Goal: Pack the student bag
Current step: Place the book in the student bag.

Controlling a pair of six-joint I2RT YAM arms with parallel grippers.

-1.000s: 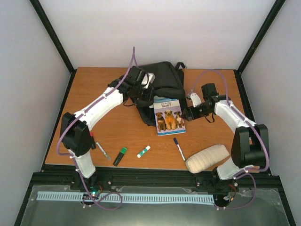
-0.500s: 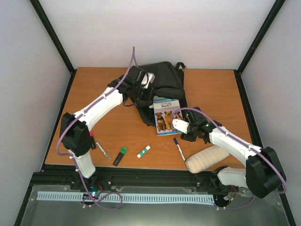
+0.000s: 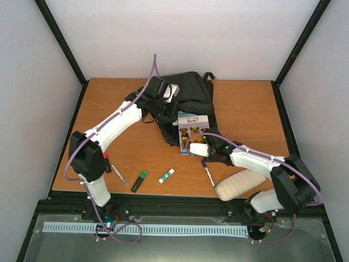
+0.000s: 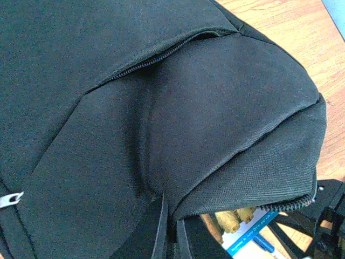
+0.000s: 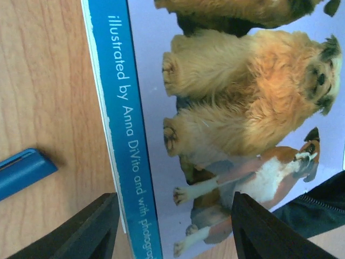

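Note:
The student bag (image 3: 191, 94) is a black backpack lying at the back middle of the table. My left gripper (image 3: 164, 105) is shut on a fold of its fabric at the opening edge; in the left wrist view the fingers (image 4: 171, 231) pinch the black cloth (image 4: 161, 108). A dog picture book (image 3: 192, 130) lies with its far end under the bag's lifted flap, and it also shows in the left wrist view (image 4: 245, 226). My right gripper (image 3: 198, 149) is open and empty, low over the book's near edge; its jaws (image 5: 173, 208) straddle the cover (image 5: 237, 108).
A blue marker (image 3: 208, 172) lies near the right gripper and shows in the right wrist view (image 5: 21, 170). A cream padded pouch (image 3: 240, 184) is at front right. A glue stick (image 3: 166, 175), green highlighter (image 3: 139, 180) and a pen (image 3: 119, 175) lie at front left.
My right arm swung from the book's right side down and left to its near edge. The left gripper has stayed clamped on the bag.

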